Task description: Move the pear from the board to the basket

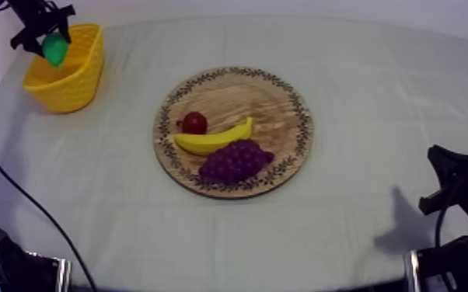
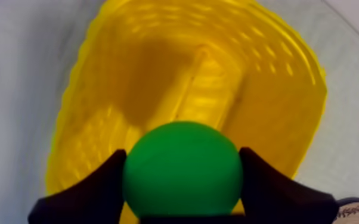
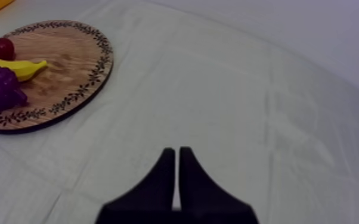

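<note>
Raised above the near right of the table, the right gripper [image 3: 176, 151] has its 2 black fingers pressed together into a narrow wedge. It holds nothing and sits above bare grey-white cloth [image 3: 265, 89].

Farther in, at the middle of the table, lies the round wooden board [image 1: 284, 109] with its patterned rim. 3 toy fruits sit on its left half. The purple grapes [image 1: 235, 161] are nearest, close to the near rim. The banana [image 1: 212, 140] lies just beyond them, its length running left to right. The small red fruit [image 1: 195, 123] sits just beside the banana's far side, toward the left.

At the far left, well apart from the board, the yellow basket [image 1: 70, 85] stands upright on the cloth. The left gripper [image 1: 50, 35] hangs over the basket's mouth near its far-left rim, and its jaws are closed round the green pear [image 2: 182, 170]. From the left wrist camera, 1 finger [image 2: 95, 187] presses each side of the pear, with the basket's open inside directly beneath it.
</note>
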